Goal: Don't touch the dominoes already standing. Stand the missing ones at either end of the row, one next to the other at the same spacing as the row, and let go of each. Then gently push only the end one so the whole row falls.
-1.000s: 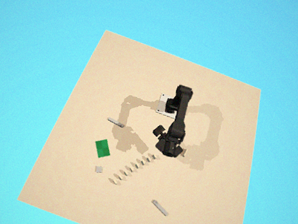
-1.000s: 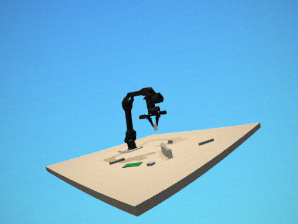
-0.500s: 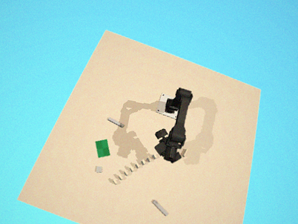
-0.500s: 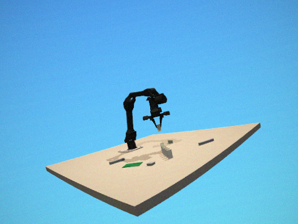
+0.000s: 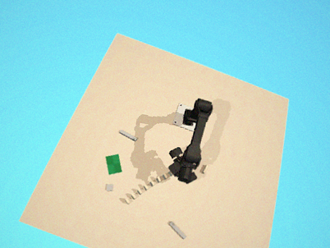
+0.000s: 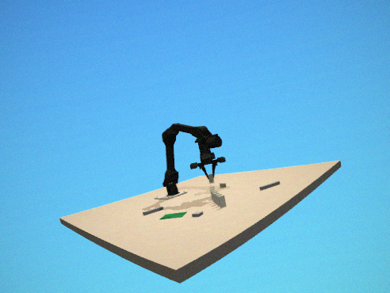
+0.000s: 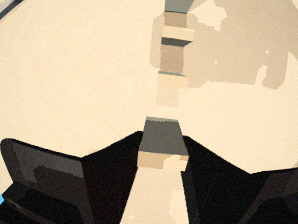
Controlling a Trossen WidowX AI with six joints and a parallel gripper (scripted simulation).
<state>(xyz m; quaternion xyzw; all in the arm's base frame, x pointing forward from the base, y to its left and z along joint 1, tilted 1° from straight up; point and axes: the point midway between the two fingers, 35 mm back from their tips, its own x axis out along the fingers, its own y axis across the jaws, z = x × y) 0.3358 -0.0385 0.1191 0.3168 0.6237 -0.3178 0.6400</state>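
Note:
My gripper (image 6: 212, 176) (image 7: 161, 139) is shut on a grey domino (image 6: 211, 180) (image 7: 162, 135), held upright above the table beyond the arm-side end of the standing row. In the top view the arm hides this domino. The row of standing dominoes (image 6: 219, 200) runs diagonally from lower left up to the gripper in the top view. In the wrist view the row's nearest domino (image 7: 173, 80) stands ahead of the held one, roughly in line and apart from it. A small loose block (image 5: 203, 168) (image 6: 223, 185) sits right of the gripper in the top view.
A pale block (image 5: 109, 188) (image 6: 197, 214) lies near the green patch (image 5: 114, 164) (image 6: 173, 215). One grey bar (image 5: 128, 135) (image 6: 153, 211) lies left of the arm's white base plate (image 5: 179, 119) in the top view; another bar (image 5: 177, 230) (image 6: 269, 185) lies beyond the row on its other side.

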